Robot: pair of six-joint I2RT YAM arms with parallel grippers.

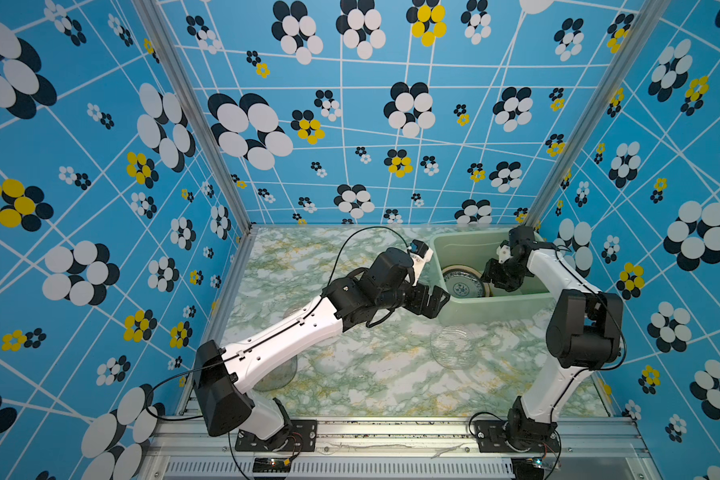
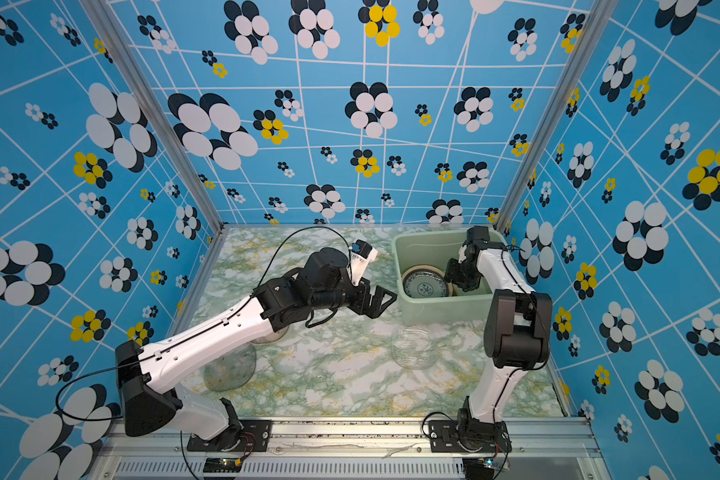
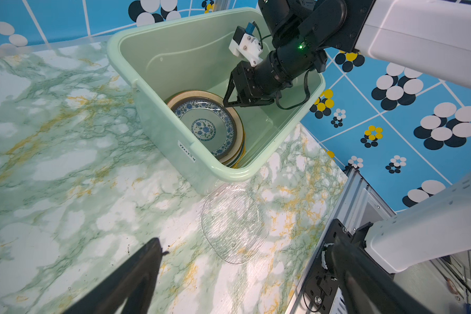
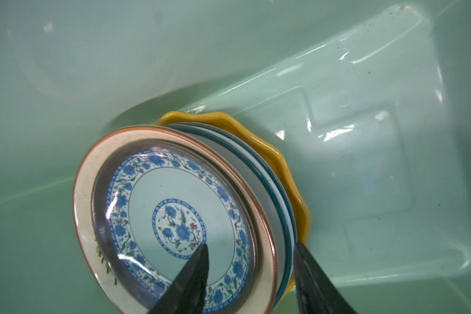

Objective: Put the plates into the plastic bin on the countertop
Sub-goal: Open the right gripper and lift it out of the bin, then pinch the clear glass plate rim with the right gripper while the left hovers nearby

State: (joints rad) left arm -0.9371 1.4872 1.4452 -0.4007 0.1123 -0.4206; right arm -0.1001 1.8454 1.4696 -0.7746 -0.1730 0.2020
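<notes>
Bin (image 1: 495, 309): set in far right corner of countertop (image 1: 371, 374), within reach of both arms. Stack (image 3: 237, 141) inside, by near wall: blue plate (image 4: 174, 217) uppermost, beige plate (image 4: 85, 201) next, green-rimmed plates (image 4: 269, 187) below, yellow plate (image 4: 279, 156) lowest; nested face up, presumably to save room and prevent sliding. Right gripper (image 4: 252, 282): down inside bin, jaws partway apart astride stack's rim, one finger over blue plate, the other outside yellow plate; nothing seen clamped, so judged a release rather than a grip. Left gripper (image 1: 436, 300): jaws at widest, empty, poised above countertop just beside bin's near left corner, probably clear of bin and ready for next pick. Glass plate (image 1: 454, 347): flat on countertop just before bin, not yet binned. Second glass plate (image 1: 275, 374): flat, partly under left arm. Both thin-rimmed and see-through; edge grip judged awkward.
</notes>
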